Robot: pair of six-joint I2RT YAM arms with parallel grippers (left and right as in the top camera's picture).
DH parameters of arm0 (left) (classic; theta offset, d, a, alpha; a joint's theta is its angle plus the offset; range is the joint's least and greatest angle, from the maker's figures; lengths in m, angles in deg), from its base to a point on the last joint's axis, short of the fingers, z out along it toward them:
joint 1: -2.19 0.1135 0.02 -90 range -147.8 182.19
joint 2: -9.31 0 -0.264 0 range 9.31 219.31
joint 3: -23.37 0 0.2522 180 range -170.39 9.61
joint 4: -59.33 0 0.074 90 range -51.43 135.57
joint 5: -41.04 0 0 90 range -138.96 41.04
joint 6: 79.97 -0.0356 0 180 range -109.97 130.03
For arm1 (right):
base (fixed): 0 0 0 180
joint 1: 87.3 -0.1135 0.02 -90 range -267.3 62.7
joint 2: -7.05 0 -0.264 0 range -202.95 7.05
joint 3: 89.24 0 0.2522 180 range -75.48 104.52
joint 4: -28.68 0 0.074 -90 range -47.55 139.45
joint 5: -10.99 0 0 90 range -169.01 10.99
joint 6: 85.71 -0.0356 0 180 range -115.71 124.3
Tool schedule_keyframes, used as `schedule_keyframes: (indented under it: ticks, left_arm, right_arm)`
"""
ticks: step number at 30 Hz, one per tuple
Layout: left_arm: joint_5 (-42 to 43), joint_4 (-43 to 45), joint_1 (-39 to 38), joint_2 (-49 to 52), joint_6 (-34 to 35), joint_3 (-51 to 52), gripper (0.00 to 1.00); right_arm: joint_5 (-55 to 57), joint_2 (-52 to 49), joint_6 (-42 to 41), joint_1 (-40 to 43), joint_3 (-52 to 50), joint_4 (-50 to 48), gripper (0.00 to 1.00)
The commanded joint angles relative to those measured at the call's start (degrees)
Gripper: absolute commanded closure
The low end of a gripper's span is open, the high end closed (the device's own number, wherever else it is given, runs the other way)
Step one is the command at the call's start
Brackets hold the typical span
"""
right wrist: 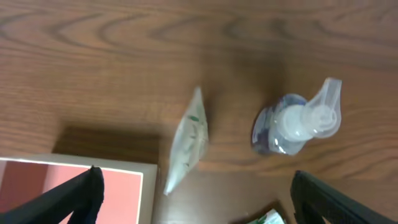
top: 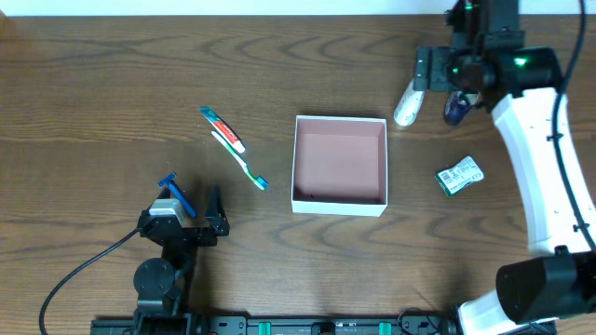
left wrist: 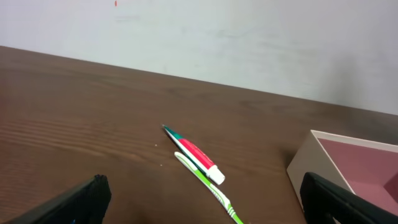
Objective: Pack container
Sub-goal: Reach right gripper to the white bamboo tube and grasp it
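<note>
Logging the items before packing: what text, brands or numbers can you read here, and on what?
No text is readable.
Toothpaste tube: print blurred.
Green packet: print too small.
White sachet: green marks, illegible.
Pump bottle: no label readable.
Container: nothing printed in view.

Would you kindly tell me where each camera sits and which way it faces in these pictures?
Overhead: above the table, facing straight down on the container, toothbrush and both arms, left hand and right hand.
Left wrist: low over the table, facing across it to the wall; toothpaste, a container corner; its own fingers at the bottom edge.
Right wrist: high, facing down on a white tube and pump bottle; its fingers at the bottom corners.
Shared: both wrist views show the container.
</note>
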Motion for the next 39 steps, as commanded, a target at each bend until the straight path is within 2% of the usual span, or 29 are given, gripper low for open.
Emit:
schedule_keyframes:
  ticks: [1, 9, 12, 22, 27, 29, 39]
  left_arm:
    - [0.6, -2.1, -0.1, 0.0, -1.0, 0.9, 0.02]
    - [0.7, -2.1, -0.1, 0.0, -1.0, 0.9, 0.02]
    - [0.6, -2.1, -0.1, 0.0, -1.0, 0.9, 0.02]
    - [0.6, -2.1, -0.1, 0.0, -1.0, 0.9, 0.02]
    - [0.7, -2.1, -0.1, 0.0, -1.0, 0.9, 0.02]
    - [0.6, -2.1, -0.1, 0.0, -1.0, 0.9, 0.02]
    - [0.6, -2.1, -0.1, 0.0, -1.0, 0.9, 0.02]
  right_arm:
    - [7.8, -2.2, -2.8, -2.4, 1.2, -0.8, 0.08]
    - [9.5, -7.8, -6.5, -2.8, 1.2, -1.8, 0.14]
    - [9.4, -9.6, -6.8, -2.9, 1.2, -2.1, 0.20]
    - [9.2, -12.5, -8.2, -2.8, 1.2, -3.2, 0.60]
    - [9.2, -13.1, -9.1, -2.8, 1.2, -3.1, 0.93]
    - [9.2, -13.1, -9.1, -2.8, 1.2, -3.1, 0.98]
    - [9.6, -8.5, -7.3, -2.8, 1.5, -1.6, 0.99]
